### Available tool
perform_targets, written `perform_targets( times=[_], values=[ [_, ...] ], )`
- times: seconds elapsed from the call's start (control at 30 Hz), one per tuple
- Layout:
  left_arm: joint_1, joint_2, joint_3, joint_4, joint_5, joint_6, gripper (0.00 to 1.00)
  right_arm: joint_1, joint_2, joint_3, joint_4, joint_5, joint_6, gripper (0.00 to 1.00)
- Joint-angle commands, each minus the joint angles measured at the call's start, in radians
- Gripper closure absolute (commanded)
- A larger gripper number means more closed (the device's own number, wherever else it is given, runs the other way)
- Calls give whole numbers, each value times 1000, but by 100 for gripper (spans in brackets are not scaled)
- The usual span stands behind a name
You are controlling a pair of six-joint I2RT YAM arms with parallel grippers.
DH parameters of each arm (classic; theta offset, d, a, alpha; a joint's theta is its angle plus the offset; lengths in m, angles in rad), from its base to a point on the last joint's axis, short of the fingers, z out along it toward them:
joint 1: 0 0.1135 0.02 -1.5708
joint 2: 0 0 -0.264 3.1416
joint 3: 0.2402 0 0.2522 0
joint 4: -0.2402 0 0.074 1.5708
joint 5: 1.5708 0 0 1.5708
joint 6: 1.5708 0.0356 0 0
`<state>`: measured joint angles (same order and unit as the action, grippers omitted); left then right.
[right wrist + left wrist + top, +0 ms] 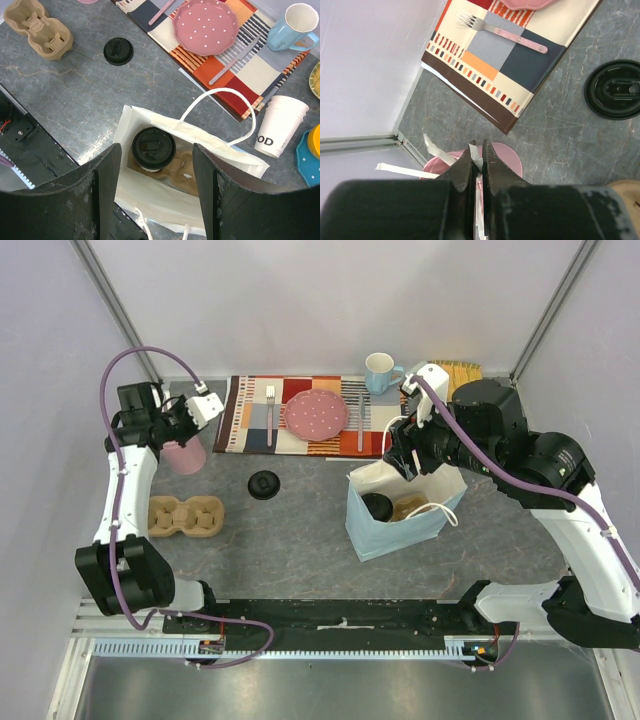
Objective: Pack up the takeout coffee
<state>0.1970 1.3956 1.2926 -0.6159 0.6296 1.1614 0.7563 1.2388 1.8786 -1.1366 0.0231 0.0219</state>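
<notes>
Left tool (479,147) pinched; right tool (155,152) spread wide.

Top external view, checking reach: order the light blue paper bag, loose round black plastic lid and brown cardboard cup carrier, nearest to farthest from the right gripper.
From the right gripper:
1. Light blue paper bag, directly below it.
2. Loose black lid, left, mid-table.
3. Brown cardboard cup carrier, far left.
</notes>
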Motion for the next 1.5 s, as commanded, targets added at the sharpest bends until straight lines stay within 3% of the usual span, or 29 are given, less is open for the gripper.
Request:
perform_targets(
  times=[0.0,0.53,0.67,0.9,1.0,1.13,1.23,1.47],
  values=[
    [4,-29,30,44,15,-45,98,0,-1,8,34,-14,4,33],
    [4,-56,298,-33,-68,-264,98,-2,30,14,46,-45,-11,33],
    [4,-50,452,-35,-18,-454,98,-2,34,24,58,-5,15,33],
    [-14,-58,583,53,254,-917,98,-2,60,79,98,177,116,33],
    [-94,-63,596,100,263,-1057,98,-11,56,106,142,351,157,30],
    [-279,-49,622,108,284,-1185,98,-55,47,111,178,598,210,27],
    [-400,-30,625,153,315,-1264,98,-135,31,105,219,626,213,27],
    [-735,75,692,197,279,-1261,98,-302,77,140,284,551,187,26]
  ],
)
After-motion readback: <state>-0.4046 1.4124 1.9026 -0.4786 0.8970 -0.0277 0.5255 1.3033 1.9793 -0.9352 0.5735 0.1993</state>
